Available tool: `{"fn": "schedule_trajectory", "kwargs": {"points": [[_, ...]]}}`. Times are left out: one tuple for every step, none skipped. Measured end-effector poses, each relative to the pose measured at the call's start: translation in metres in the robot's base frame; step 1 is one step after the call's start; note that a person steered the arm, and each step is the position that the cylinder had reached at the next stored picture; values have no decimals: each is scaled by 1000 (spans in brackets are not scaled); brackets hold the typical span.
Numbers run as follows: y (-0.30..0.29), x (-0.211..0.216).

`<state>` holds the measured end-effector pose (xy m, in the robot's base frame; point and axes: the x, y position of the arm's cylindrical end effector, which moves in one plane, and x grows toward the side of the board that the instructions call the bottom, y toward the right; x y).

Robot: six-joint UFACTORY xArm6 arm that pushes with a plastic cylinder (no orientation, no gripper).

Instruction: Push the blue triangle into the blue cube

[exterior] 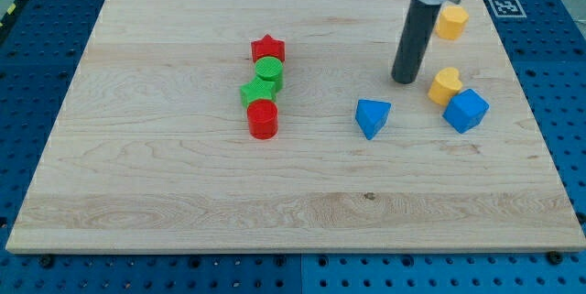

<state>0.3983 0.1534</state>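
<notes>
- Pushing rightward along the bench [183, 212] is the stroke required: the blue triangle [372, 116] lies nearest the view's bottom, with the blue cube [466, 110] well apart to its right.
- Place my tip [404, 80] at the triangle's left face first; it now stands above and right of the triangle.
- Avoid the yellow heart [445, 84] touching the cube's upper left.
- No hand is fitted, so no open or closed state applies.
</notes>
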Motion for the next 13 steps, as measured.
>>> {"fn": "schedule_trajectory", "kwargs": {"points": [[28, 4], [10, 3], [-57, 17], [-111, 51], [-84, 74], [-19, 76], [-25, 76], [-44, 50], [-30, 44], [-11, 77], [-1, 106], [-19, 106], [-51, 83]]}}
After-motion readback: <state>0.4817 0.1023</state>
